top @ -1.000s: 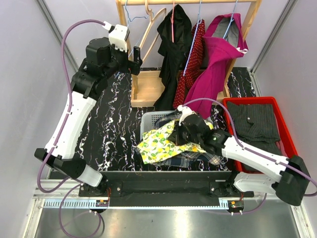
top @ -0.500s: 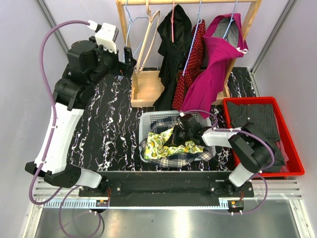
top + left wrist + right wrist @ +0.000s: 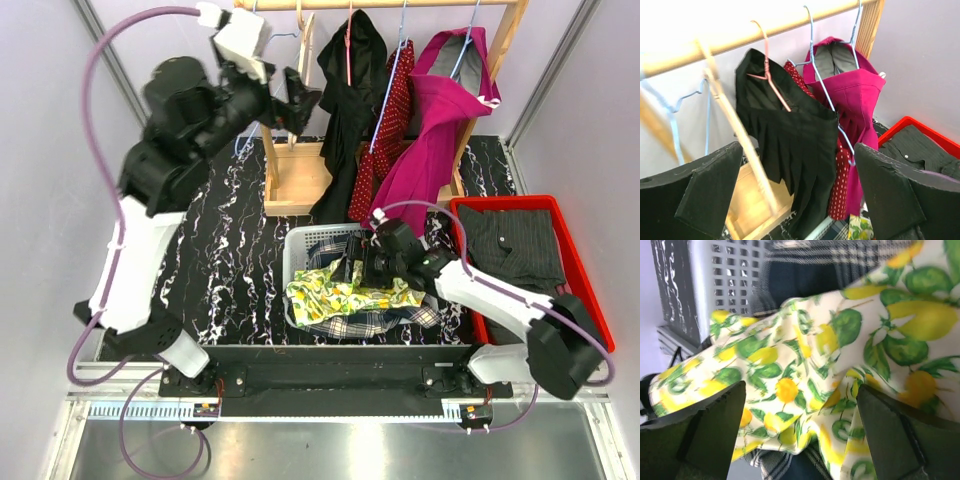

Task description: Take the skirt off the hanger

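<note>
Hanging from the wooden rail [image 3: 765,30] on a pink hanger [image 3: 771,82], the black skirt [image 3: 800,150] is the task's thing: pleated, upright, on the rack at the back of the counter [image 3: 220,250]. Your left pincer [image 3: 305,98] is raised to rail height just left of that skirt, its 2 fingers [image 3: 695,195] spread wide with nothing clamped. A bare wood hanger [image 3: 735,130] hangs tilted and blurred between the fingers in the left wrist view. You cannot tell whether it touches either one. A bare blue hanger [image 3: 677,115] hangs further left. Right of the skirt, a red dotted garment [image 3: 842,185] hangs against it, and then a magenta garment [image 3: 850,95] hangs beside the rack's post.

Your right pincer [image 3: 358,268] sits low over the grey basket [image 3: 300,240], which stands in front of the rack. Its fingers [image 3: 700,440] are apart, and a lemon cloth [image 3: 805,365] lies below the gap between them. That cloth is heaped in the basket on a plaid cloth [image 3: 390,318] that spills over the near rim. Whether it is a skirt you cannot tell. A red bin [image 3: 505,201] right of the basket holds a dark folded garment [image 3: 515,245].
</note>
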